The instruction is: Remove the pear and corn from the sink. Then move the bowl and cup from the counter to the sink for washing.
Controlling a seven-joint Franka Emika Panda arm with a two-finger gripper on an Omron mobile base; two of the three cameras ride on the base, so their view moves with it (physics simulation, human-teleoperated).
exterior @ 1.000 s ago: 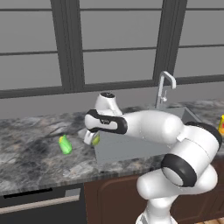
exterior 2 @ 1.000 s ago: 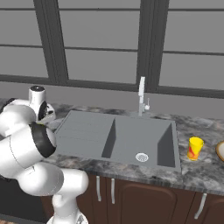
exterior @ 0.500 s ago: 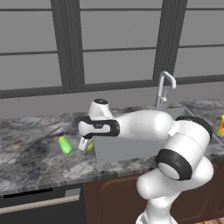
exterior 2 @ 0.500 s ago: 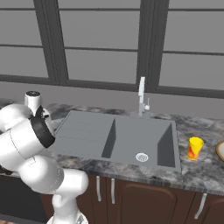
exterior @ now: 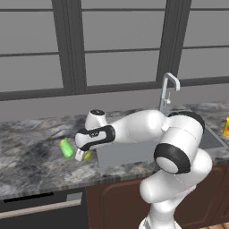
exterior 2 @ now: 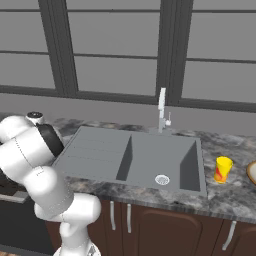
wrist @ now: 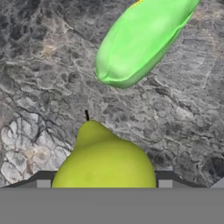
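Note:
My gripper (exterior: 81, 155) is shut on the yellow-green pear (exterior: 87, 156) and holds it low over the marble counter (exterior: 31, 156), left of the sink (exterior: 123, 152). In the hand view the pear (wrist: 105, 159) sits between the two fingertips, stem pointing away. The bright green corn (exterior: 66, 147) lies on the counter just beyond the pear (wrist: 140, 39), apart from it. The grey sink (exterior 2: 95, 150) holds nothing. To its right on the counter stand the yellow cup (exterior 2: 223, 169) and, at the picture's edge, the tan bowl (exterior 2: 252, 172).
A chrome faucet (exterior 2: 162, 110) rises behind the sink. My arm stretches across the sink's left part toward the counter. A window wall runs along the back. Dark cabinet fronts (exterior 2: 150, 225) lie below the counter.
The gripper has moved left and down with the pear, from above the sink's left edge to low over the counter beside the corn.

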